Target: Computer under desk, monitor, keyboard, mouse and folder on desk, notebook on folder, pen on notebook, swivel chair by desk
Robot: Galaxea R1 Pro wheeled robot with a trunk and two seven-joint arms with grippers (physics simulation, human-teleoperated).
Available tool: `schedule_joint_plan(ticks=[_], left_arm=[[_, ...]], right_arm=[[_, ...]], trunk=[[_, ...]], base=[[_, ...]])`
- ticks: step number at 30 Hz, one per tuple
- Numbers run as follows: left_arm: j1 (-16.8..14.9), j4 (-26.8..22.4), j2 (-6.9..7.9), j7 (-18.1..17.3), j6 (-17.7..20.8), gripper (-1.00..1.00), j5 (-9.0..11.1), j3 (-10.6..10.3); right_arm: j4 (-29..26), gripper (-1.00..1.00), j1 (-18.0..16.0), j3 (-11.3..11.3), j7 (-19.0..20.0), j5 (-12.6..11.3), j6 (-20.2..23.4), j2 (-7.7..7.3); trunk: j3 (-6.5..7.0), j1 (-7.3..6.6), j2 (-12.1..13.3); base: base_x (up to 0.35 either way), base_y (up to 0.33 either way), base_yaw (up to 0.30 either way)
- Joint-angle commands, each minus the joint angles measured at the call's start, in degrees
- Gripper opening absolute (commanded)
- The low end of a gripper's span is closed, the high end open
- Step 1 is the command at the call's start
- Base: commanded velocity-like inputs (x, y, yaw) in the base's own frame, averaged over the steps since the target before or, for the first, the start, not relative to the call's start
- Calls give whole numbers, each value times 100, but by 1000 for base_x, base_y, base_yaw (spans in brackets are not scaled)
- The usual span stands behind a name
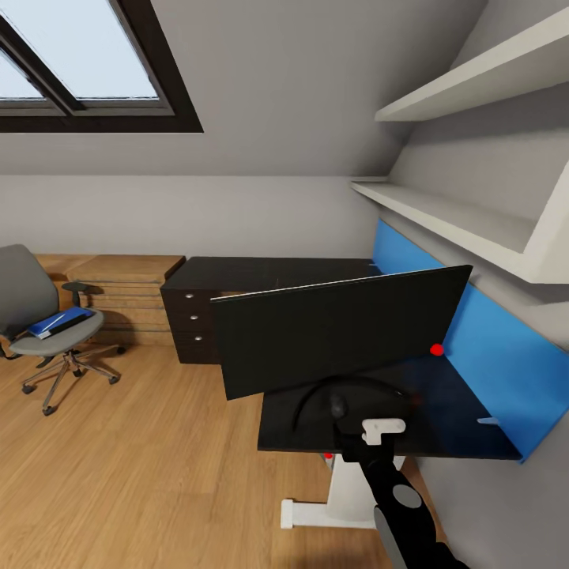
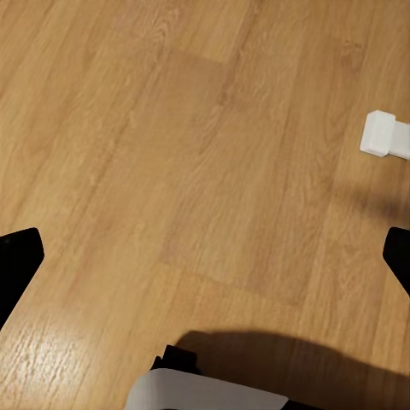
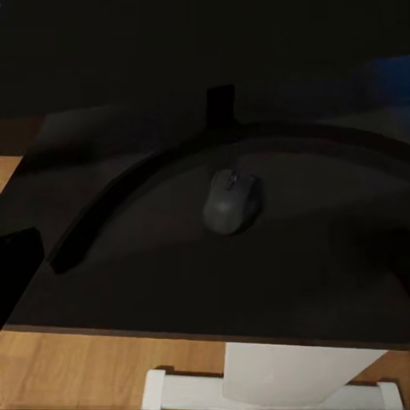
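Your right claw (image 1: 371,439) hung at the near edge of the surface (image 1: 442,431), just short of the mouse (image 3: 229,200). Its finger ends were hard to make out against the black top, and the wrist camera caught one dark finger (image 3: 17,273) at the frame's edge, so I cannot tell whether that claw was spread or closed. It held nothing you could see. Your left claw (image 2: 205,256) pointed at the wood floor (image 2: 188,154), its two dark fingertips wide apart at opposite edges of the picture, open and empty. A white foot bar end (image 2: 384,135) of the surface showed beyond it.

The mouse lay inside the curve of the monitor's black foot (image 3: 111,205), apart from it, under the screen. The monitor (image 1: 340,332) stood on the surface, tilted, its wide black front hiding most of the top behind it. A red dot (image 1: 436,348) marked its lower corner. A small red light (image 1: 328,455) peeked out below the surface's edge; what it belonged to was hidden.

A blue panel (image 1: 506,356) ran along the wall behind the surface. Dark drawers (image 1: 190,324) stood past the monitor, low oak shelving (image 1: 126,292) beside them. Well off to the left, the swivel chair (image 1: 47,324) carried the folder (image 1: 57,322) on its seat. The chair's back was cut off by the frame edge.
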Motion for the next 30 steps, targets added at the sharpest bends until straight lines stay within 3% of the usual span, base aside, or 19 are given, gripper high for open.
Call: schedule_joint_plan(ticks=[1,30], left_arm=[[-3,2,-2,9,-16,100,-13,16],[-3,-2,-46,2,-23,100,-22,4]], right_arm=[[-6,100,-4,10,-42,-30,18,-2],[166,100,-4,2,-42,-23,-96,-8]], trunk=[[-8,1,-6],[-8,1,-6]], base=[[0,0,0],[57,0,0]])
